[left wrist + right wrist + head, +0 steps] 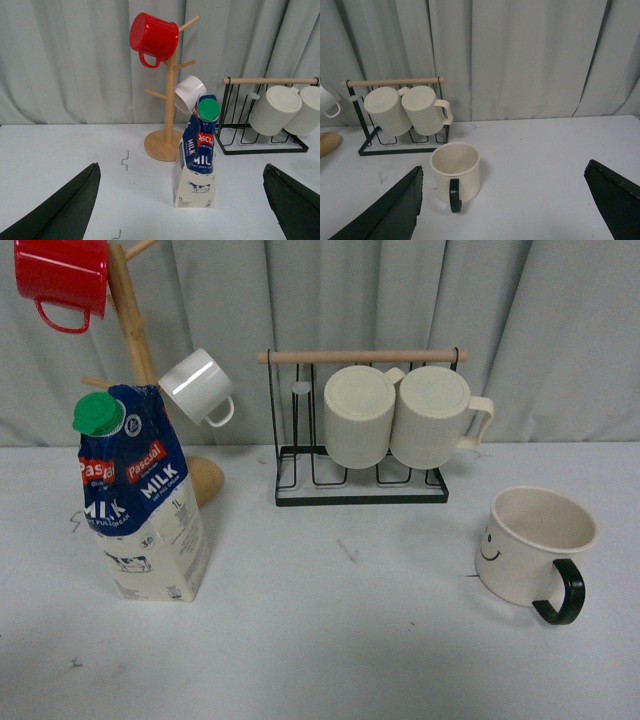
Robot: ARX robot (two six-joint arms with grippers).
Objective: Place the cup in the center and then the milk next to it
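Nearest stands the milk [140, 495], upright by the table's [330, 660] left edge, facing the left gripper [181, 167], jaws spread wide. By the right edge, the cup [535, 545] sits upright before the equally spread right gripper [505, 166].

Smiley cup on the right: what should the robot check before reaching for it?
1. Cup upright, mouth up: ok.
2. Right gripper open, cup ahead of it: ok.
3. Cup standing apart from the wire rack: ok.
4. Middle of the table free for it: ok.
5. Milk upright, far off to the left: ok.
6. Cup empty to the bottom: cannot tell, bottom hidden.
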